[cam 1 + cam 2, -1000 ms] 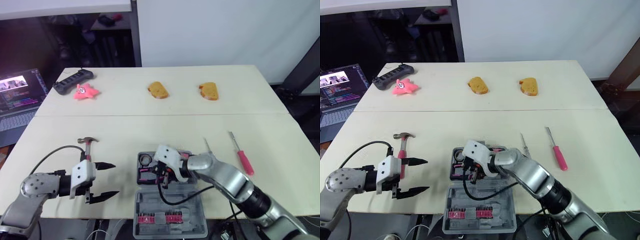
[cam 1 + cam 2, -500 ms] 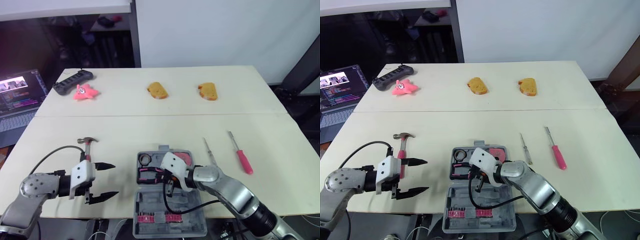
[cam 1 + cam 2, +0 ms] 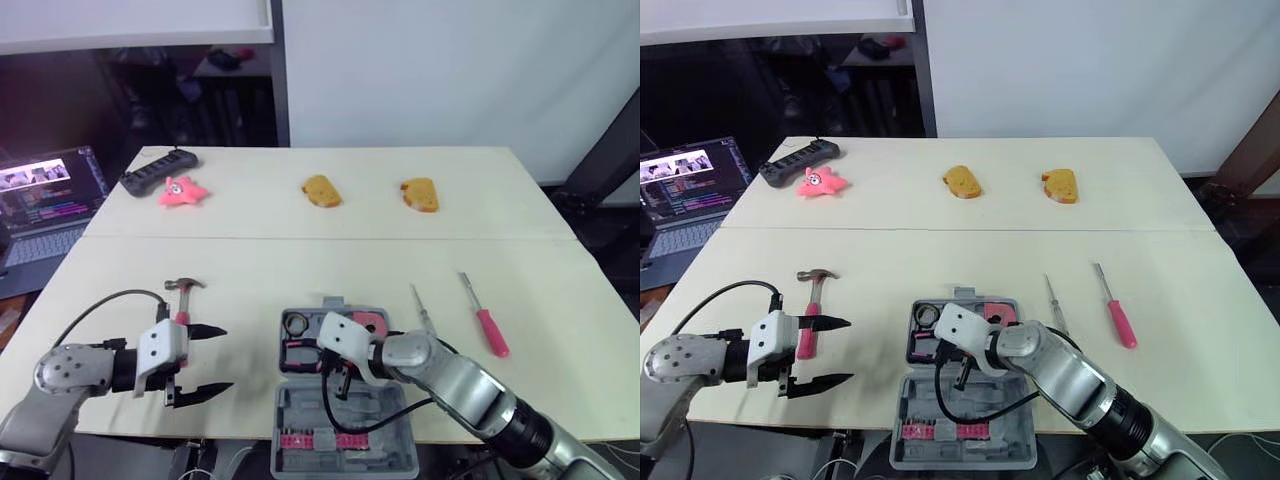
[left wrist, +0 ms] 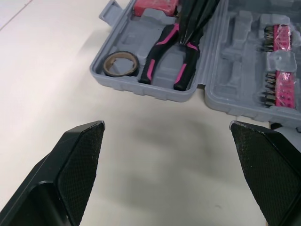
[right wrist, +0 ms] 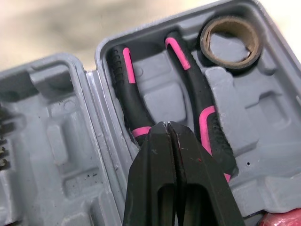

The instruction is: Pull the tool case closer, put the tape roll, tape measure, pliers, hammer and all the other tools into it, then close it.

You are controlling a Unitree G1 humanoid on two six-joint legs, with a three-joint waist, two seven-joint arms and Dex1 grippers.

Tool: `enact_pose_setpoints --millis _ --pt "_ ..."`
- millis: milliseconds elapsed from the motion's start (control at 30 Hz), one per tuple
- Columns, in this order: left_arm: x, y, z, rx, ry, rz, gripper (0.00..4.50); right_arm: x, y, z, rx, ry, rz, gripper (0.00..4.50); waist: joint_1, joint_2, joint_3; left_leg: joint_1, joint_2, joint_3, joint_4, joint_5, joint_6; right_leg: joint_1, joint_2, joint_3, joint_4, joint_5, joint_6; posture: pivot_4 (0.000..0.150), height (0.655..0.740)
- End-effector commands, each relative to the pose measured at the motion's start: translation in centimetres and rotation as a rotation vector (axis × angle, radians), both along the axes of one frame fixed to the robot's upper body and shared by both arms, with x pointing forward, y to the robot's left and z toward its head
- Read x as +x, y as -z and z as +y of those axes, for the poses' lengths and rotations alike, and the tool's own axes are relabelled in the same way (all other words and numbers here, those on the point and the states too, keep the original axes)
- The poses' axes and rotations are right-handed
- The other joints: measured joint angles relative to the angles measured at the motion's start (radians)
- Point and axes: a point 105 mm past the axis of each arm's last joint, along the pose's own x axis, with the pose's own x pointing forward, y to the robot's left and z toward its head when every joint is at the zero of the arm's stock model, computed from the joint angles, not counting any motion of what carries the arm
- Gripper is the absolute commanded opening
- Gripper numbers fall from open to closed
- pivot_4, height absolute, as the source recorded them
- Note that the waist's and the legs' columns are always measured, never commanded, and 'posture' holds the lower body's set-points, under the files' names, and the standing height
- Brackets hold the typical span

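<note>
The grey tool case (image 3: 385, 425) lies open near the table's front edge. In it are the tape roll (image 5: 229, 41), the pink tape measure (image 3: 371, 322) and the pink-handled pliers (image 5: 195, 99). My right gripper (image 5: 167, 126) is shut and empty, its tips just above the pliers between the two handles. The hammer (image 3: 180, 303) lies on the table left of the case. My left gripper (image 3: 198, 361) hovers open just in front of the hammer, left of the case. A thin screwdriver (image 3: 420, 306) and a pink-handled screwdriver (image 3: 490, 328) lie right of the case.
Two bread pieces (image 3: 321, 190) (image 3: 419, 194), a pink star toy (image 3: 181, 190) and a black power strip (image 3: 158, 170) sit at the table's far side. A laptop (image 3: 50, 195) stands off the table's left edge.
The camera has tilted, shifting the whole picture down. My right gripper has moved down and slightly sideways over the pliers, uncovering the tape measure. The left gripper has stayed put.
</note>
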Motion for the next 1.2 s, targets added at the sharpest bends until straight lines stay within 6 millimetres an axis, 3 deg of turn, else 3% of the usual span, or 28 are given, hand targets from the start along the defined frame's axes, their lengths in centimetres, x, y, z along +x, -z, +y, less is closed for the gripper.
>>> enact_pose_setpoints --millis 33,133,300,433,533,633,767,867,1033,1200 --pt "0.1 -0.9 0.2 0.001 0.005 -0.021 4.50 -2.5 5.5 -3.6 -0.231 0.094 0.212 0.05 0.000 0.001 -0.005 0.000 0.000 0.000 0.000 0.000 0.000 0.000 0.000 0.000 0.000 0.000 0.000 0.150 0.7400" --pt "0.1 -0.8 0.2 0.002 0.008 -0.018 4.50 -1.8 4.5 -2.6 -0.175 0.101 0.181 0.05 0.001 0.000 -0.006 0.001 0.000 -0.001 0.000 0.000 0.000 0.001 0.000 0.000 0.000 0.000 0.000 0.150 0.7400" --pt "0.2 -0.6 -0.6 -0.021 0.018 -0.004 4.50 0.8 -2.7 0.8 0.171 0.026 -0.035 0.05 -0.002 0.002 -0.003 -0.002 0.000 -0.001 0.000 0.000 0.000 0.000 0.000 0.000 0.000 0.000 0.000 0.150 0.7400" --pt "0.4 0.3 -1.9 -0.027 0.046 0.017 4.50 1.3 -6.2 -0.1 0.290 0.033 -0.108 0.05 -0.005 0.007 0.002 -0.004 0.000 0.000 0.000 0.000 0.000 -0.001 0.001 0.000 0.002 0.000 0.001 0.150 0.7400" --pt "0.6 1.4 -2.7 -0.024 0.058 0.046 4.50 0.6 -8.0 -2.0 0.329 0.043 -0.083 0.05 -0.005 0.007 0.003 -0.004 0.000 0.000 -0.001 0.000 0.000 -0.002 0.001 0.000 0.002 0.000 0.001 0.150 0.7400" --pt "0.3 2.4 -3.0 -0.005 0.077 0.088 3.63 -0.7 -7.6 -4.3 0.262 0.053 -0.003 0.00 -0.003 0.007 0.003 -0.004 0.000 0.000 -0.001 0.000 0.000 -0.001 0.001 0.000 0.001 0.000 0.001 0.150 0.7400" --pt "0.3 4.1 -3.4 0.041 0.100 0.120 1.60 -2.5 -5.3 -9.5 0.041 0.121 0.130 0.00 -0.002 0.007 0.007 -0.005 0.000 0.001 0.000 0.000 0.001 -0.001 0.000 0.000 0.000 0.000 0.001 0.150 0.7400" --pt "0.8 5.1 -3.9 0.072 0.098 0.127 0.16 -2.3 -3.7 -11.4 -0.048 0.202 0.157 0.00 -0.003 0.003 0.010 -0.005 0.001 0.002 0.000 0.000 0.001 -0.001 0.000 0.000 0.000 0.000 0.001 0.150 0.7400" --pt "1.3 6.2 -5.3 0.081 0.098 0.132 0.07 -2.0 -2.0 -11.9 -0.136 0.226 0.161 0.00 -0.004 0.002 0.011 -0.005 0.001 0.002 0.000 0.000 0.001 -0.002 0.000 0.000 0.001 0.000 0.001 0.150 0.7400" --pt "1.4 7.0 -7.1 0.070 0.106 0.148 0.07 -1.3 -1.2 -10.0 -0.126 0.207 0.146 0.00 -0.003 0.002 0.012 -0.006 0.001 0.002 0.000 0.000 0.001 -0.002 -0.001 0.000 0.000 0.000 0.001 0.150 0.7400"
